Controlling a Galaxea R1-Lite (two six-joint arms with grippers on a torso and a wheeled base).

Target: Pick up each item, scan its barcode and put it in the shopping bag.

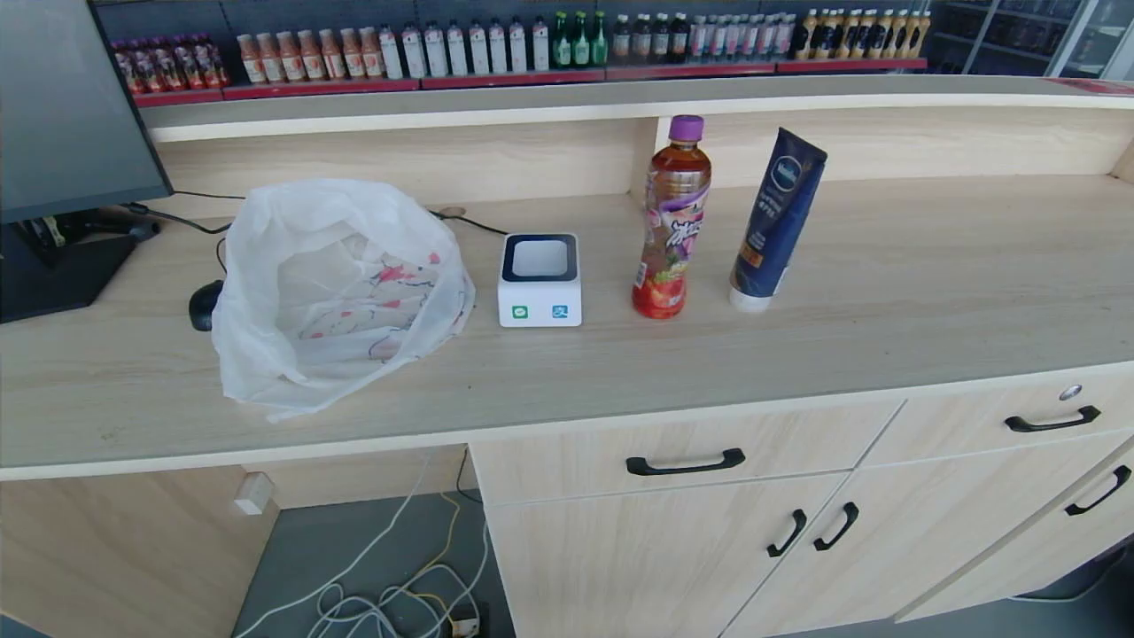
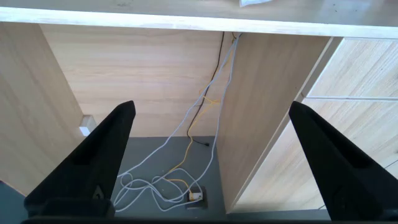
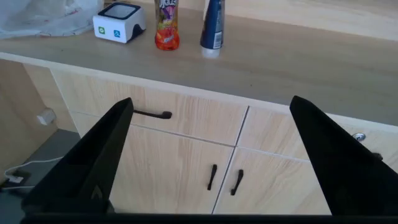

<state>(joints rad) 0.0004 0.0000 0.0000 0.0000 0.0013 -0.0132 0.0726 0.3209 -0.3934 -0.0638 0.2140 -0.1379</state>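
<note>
**Both my jaws wide, nothing in hand**

From my head camera, the white shopping bag [image 1: 337, 292] sat slumped and open-mouthed on the wooden counter [image 1: 886, 292]. Just beside it, on its right, stood the small white scanner [image 1: 539, 279], window facing up. Right of the scanner stood the tea bottle [image 1: 671, 217] with its purple cap, upright. Near it the dark blue tube [image 1: 778, 221] stood on its cap, leaning a little. The two were apart, not touching. A black mouse [image 1: 205, 304] lay at the bag's left edge, and a monitor [image 1: 71, 97] stood in the far left corner.

From my left wrist, my left gripper [image 2: 211, 109] hung higher than the countertop with its jaws spread wide and empty, facing an open recess with loose cables [image 2: 168, 183] on the floor.

From my right wrist, my right gripper [image 3: 211, 102] had its jaws spread wide too, holding nothing, in front of the drawer fronts [image 3: 186, 127]. Beyond it, on the counter, stood the scanner [image 3: 119, 20], bottle [image 3: 166, 28] and tube [image 3: 212, 25], with the bag [image 3: 43, 15] at the end.
</note>
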